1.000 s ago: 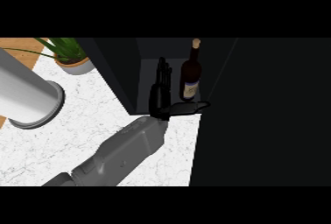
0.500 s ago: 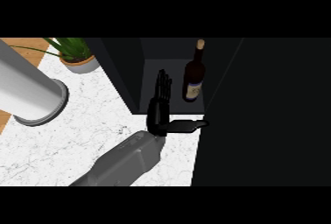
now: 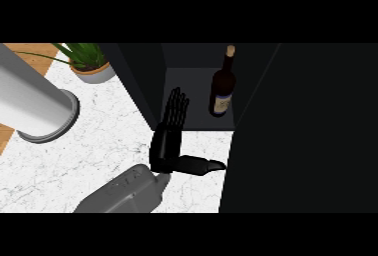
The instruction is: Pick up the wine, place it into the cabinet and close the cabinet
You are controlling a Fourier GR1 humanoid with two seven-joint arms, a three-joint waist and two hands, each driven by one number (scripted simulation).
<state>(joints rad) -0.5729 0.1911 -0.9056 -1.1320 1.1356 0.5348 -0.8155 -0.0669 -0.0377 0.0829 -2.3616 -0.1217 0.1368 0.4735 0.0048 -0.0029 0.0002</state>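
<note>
Wine [image 3: 222, 85] now stands upright inside the cabinet [image 3: 251, 100], near the front of its dark floor, and my left hand [image 3: 168, 137] no longer touches it. Over the last second I've drawn that hand back toward the cabinet's mouth; its fingers are straight and spread, the thumb stuck out sideways, holding nothing. Placing looks done, I'd judge. Closing the door [image 3: 310, 130] remains.

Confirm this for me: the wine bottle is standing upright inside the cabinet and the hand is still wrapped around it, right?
Not quite. The head view shows the wine bottle upright inside the cabinet, but the hand is open and apart from it, fingers straight.
</note>
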